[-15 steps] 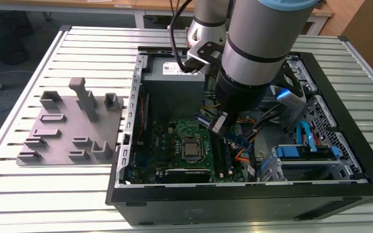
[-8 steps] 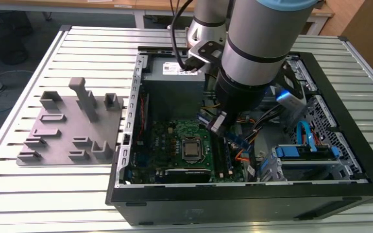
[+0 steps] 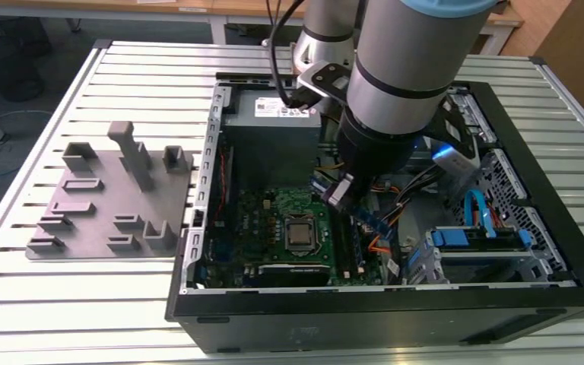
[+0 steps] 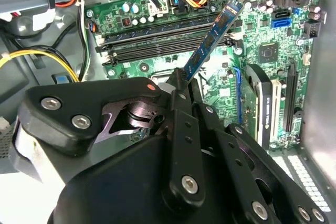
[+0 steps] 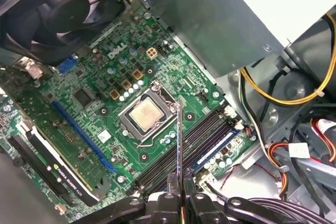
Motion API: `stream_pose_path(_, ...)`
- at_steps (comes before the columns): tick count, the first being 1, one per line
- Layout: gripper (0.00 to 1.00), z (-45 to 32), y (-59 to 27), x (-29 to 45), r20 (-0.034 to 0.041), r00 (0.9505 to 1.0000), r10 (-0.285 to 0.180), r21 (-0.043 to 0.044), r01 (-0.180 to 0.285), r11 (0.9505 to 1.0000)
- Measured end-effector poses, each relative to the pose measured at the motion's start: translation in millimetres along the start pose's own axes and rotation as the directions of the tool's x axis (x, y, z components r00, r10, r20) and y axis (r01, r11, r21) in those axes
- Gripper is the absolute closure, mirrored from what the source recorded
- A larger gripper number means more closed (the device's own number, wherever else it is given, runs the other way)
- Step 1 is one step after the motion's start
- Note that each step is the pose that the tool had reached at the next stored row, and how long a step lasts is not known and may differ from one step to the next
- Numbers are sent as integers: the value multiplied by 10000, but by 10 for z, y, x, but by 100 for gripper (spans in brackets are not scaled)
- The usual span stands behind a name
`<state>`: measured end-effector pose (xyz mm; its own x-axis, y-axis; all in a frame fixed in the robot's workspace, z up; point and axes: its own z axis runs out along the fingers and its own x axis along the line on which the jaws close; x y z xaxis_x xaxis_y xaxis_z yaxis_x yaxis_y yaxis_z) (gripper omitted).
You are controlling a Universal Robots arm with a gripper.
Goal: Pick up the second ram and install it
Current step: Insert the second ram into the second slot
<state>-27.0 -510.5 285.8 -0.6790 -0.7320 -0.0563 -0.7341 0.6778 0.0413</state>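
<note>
My gripper (image 3: 341, 196) hangs inside the open computer case (image 3: 198, 228), shut on the second ram (image 3: 371, 222). In the second wrist view the ram (image 4: 212, 38) is a long blue-green stick that sticks out from the black fingers (image 4: 178, 85) of the gripper (image 4: 182, 80). In the first wrist view it shows edge-on as a thin dark line (image 5: 180, 145) rising from the gripper (image 5: 181, 196). It is held above the motherboard (image 5: 94, 114), beside the CPU socket (image 5: 145, 116). It crosses the dark memory slots (image 5: 197, 137) at an angle and sits in none of them.
A grey fixture plate with upright posts (image 3: 109, 198) lies on the slatted table (image 3: 28, 304) at the exterior view's left. The power supply (image 5: 231, 14), loose yellow and orange cables (image 5: 286, 95), a fan (image 5: 58, 9) and the blue drive cage (image 3: 480, 236) crowd the case around the board.
</note>
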Motion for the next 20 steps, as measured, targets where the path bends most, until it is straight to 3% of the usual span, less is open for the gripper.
stream_pose_path(10, 86, 2, 0, 0, 27, 9980, 633, 35, -633, 9980)
stream_pose_path(20, 86, 5, 0, 0, 56, 9922, 1248, 68, -1248, 9922)
